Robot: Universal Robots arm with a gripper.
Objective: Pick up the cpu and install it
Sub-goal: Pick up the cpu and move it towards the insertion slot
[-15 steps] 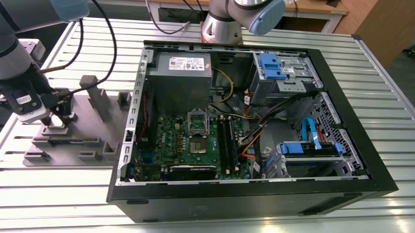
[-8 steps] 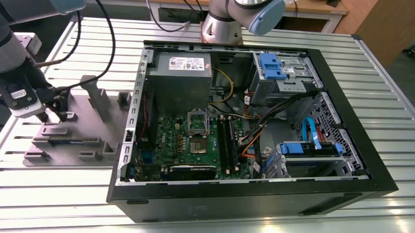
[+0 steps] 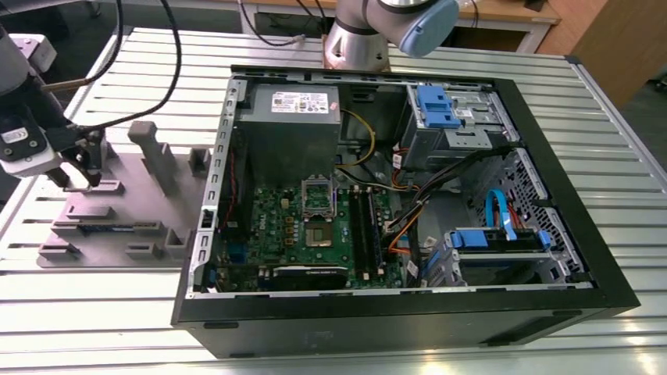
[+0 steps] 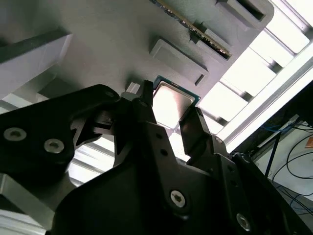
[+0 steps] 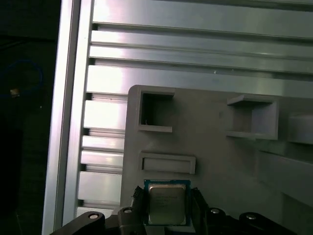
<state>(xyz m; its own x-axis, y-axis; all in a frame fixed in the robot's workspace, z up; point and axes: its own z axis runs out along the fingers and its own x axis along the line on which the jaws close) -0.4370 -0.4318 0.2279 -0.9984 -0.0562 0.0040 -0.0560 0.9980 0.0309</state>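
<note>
The cpu (image 5: 167, 202), a small square chip with a dull silver top and a green rim, is held above the edge of the grey holder plate (image 5: 220, 161). My gripper (image 5: 167, 208) straddles it, one dark finger pressed to each side edge. The second wrist view shows the cpu (image 4: 171, 100) between the two fingers (image 4: 193, 125), level with their tips. In the exterior view my gripper (image 3: 81, 180) reaches down over the holder plate (image 3: 115, 226) at that view's left, outside the open computer case (image 3: 407, 312). The metal-framed socket (image 3: 315, 233) sits on the green motherboard inside the case.
Grey upright posts (image 3: 156, 156) and slotted blocks rise from the holder plate close to the gripper. A black cable (image 3: 156, 86) hangs over the ribbed metal table (image 3: 105, 312). The case holds a grey power supply (image 3: 297, 117), blue drive brackets (image 3: 438, 105) and loose cables (image 3: 417, 203).
</note>
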